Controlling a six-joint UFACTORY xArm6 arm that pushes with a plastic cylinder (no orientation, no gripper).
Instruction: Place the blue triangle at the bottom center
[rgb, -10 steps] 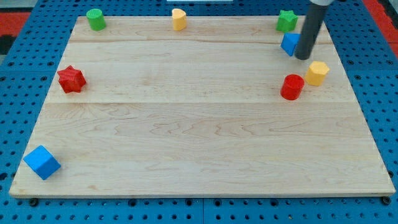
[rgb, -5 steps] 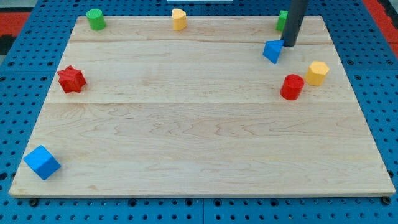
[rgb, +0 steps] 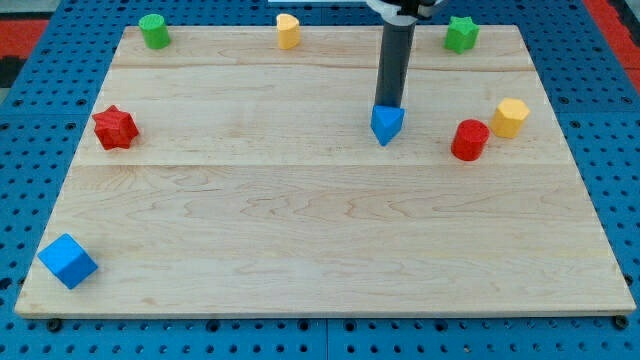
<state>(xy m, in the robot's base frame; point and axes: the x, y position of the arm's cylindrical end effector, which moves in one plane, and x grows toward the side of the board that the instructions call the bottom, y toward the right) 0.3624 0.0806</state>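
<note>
The blue triangle (rgb: 387, 124) sits right of centre in the upper half of the desk (rgb: 300, 230); it looks light and rigid, likely to slide easily and to spin if nudged off-centre; my tip (rgb: 389, 105) touches its upper edge, a fair spot for pushing downward; no pincer exists here; the red cylinder (rgb: 469, 139) stands well to its right.

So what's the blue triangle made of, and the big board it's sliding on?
The blue triangle looks like plastic or painted wood, which I can't tell apart: its colour is solid and even, with a slight sheen. The board looks like pale, smooth wood: grain lines and plank seams run across it. My tip sits right behind the triangle.
</note>
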